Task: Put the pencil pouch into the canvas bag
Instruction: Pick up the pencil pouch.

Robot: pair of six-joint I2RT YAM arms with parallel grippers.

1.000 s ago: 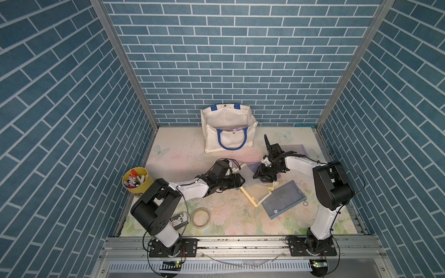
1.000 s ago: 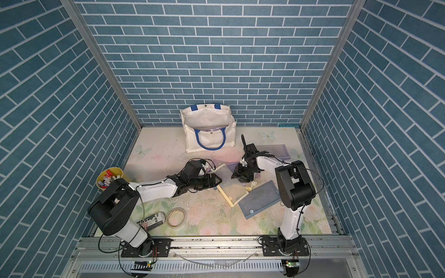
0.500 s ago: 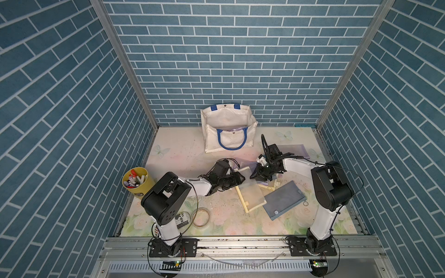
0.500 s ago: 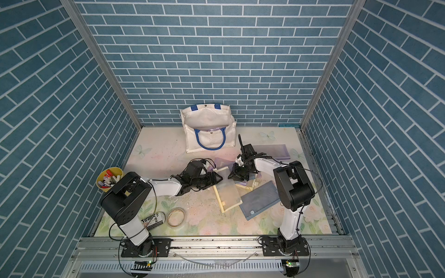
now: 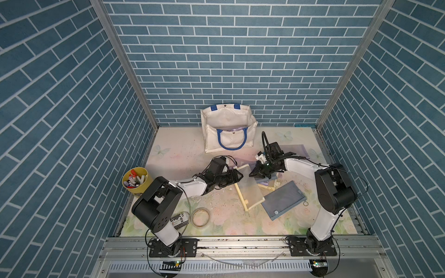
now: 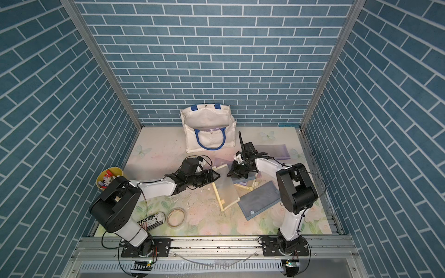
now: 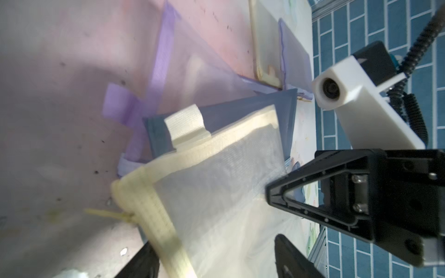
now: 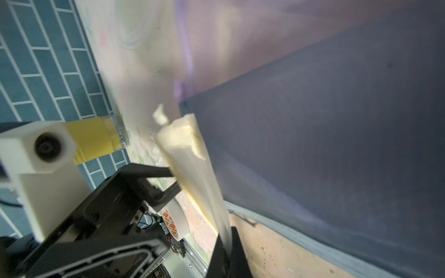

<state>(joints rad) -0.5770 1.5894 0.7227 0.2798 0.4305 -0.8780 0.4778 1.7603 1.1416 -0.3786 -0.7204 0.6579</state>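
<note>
Both top views: canvas bag (image 5: pixel 226 142) open against the brick wall (image 5: pixel 228 60), something purple inside; cream pencil pouch (image 5: pixel 249 190) held above the tabletop (image 5: pixel 173 149) before the bag.
Left wrist: left fingers (image 7: pixel 292 258) released, straddling the pouch.
Right wrist: right fingers (image 8: pixel 231 260) clenched on its edge.

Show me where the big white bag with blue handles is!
In both top views the canvas bag stands at the middle back of the table, against the brick wall, beyond the right claw.

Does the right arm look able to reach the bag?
Probably yes: nothing upright stands between the right gripper and the bag, and its mouth is open. But the gripper is shut on the cream pouch.
</note>
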